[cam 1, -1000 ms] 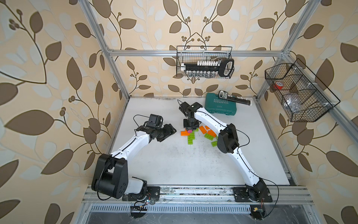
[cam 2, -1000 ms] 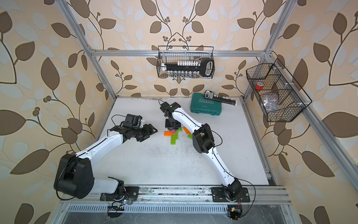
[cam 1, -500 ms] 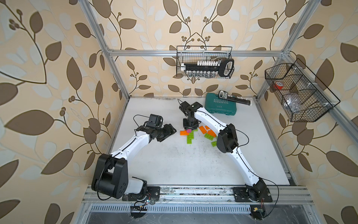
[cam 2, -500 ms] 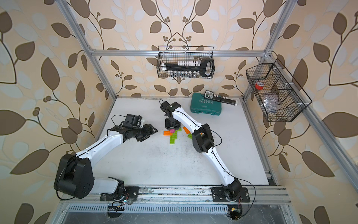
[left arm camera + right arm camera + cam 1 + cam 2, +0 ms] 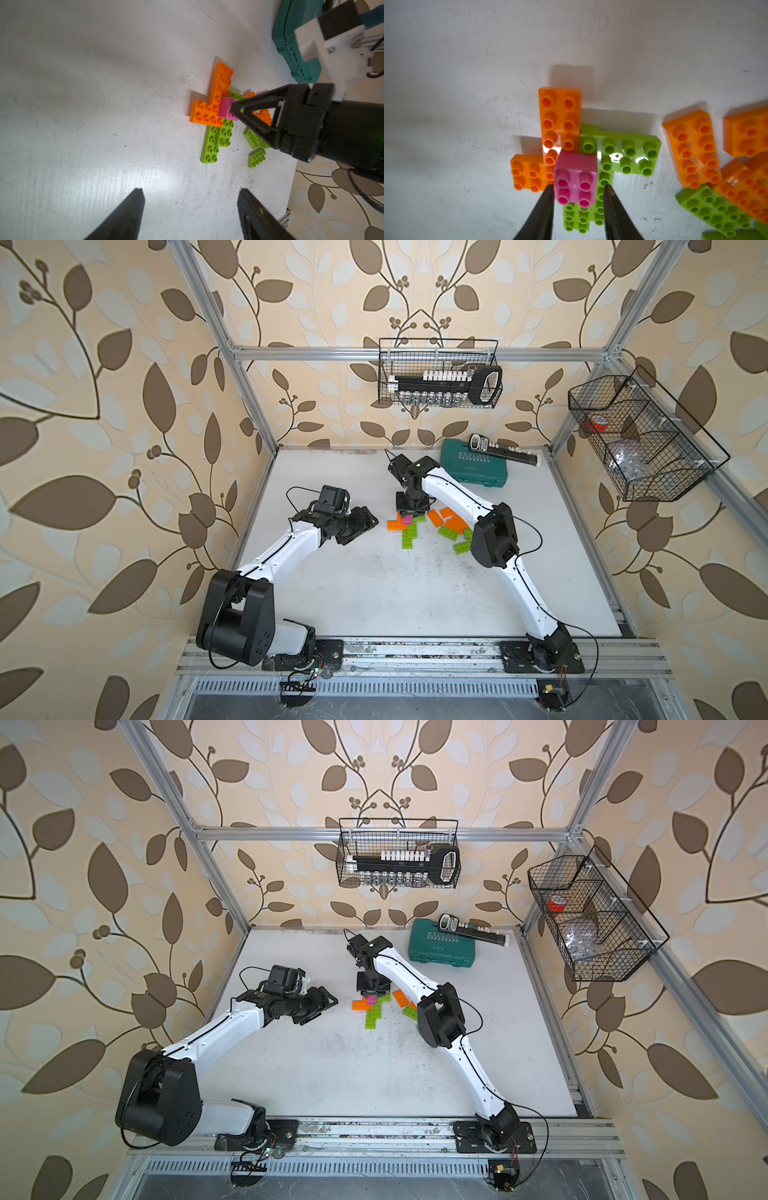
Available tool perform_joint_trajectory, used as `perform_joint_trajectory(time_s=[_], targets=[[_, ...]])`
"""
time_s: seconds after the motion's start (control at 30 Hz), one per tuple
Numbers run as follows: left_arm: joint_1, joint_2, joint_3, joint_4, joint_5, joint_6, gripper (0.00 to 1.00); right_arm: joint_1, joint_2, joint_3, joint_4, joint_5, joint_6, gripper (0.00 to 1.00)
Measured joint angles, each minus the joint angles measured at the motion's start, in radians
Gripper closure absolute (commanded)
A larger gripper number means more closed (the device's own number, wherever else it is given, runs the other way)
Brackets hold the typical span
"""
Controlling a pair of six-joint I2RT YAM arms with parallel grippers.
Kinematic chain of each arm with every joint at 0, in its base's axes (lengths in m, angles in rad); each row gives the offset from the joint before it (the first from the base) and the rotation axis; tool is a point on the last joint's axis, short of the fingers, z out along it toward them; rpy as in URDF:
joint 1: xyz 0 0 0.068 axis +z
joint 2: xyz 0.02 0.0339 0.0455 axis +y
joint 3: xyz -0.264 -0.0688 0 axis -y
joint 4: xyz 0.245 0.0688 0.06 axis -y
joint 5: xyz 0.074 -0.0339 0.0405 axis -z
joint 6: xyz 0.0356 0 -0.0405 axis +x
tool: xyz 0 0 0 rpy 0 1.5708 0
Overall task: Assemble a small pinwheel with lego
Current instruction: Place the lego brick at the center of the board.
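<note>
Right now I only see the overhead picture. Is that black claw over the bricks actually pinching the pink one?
Observer: Its wrist camera shows the right gripper straddling the pink brick, with a gap beside one finger, so it looks unclamped.
Operator: What is under the pink one?
Observer: The hub where orange bricks and lime-green bricks meet in a cross, studs up.
Operator: And the other claw?
Observer: The left gripper stands wide open, with only bare table between its jaws.
</note>
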Motion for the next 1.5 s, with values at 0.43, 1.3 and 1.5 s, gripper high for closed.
perform_joint_trajectory(time_s=[0.43, 1.3, 1.5], targets=[[0.000, 0.000, -0.029, 0.001, 0.001, 0.000, 0.26, 0.000, -0.024, -0.024, 0.018, -0.005, -0.004, 0.95], [0.000, 0.000, -0.029, 0.001, 0.002, 0.003, 0.26, 0.001, 0.045, 0.058, 0.035, -0.012, -0.006, 0.95], [0.000, -0.008, -0.029, -0.005, 0.002, 0.006, 0.26, 0.000, 0.060, 0.086, 0.061, -0.036, -0.005, 0.88]])
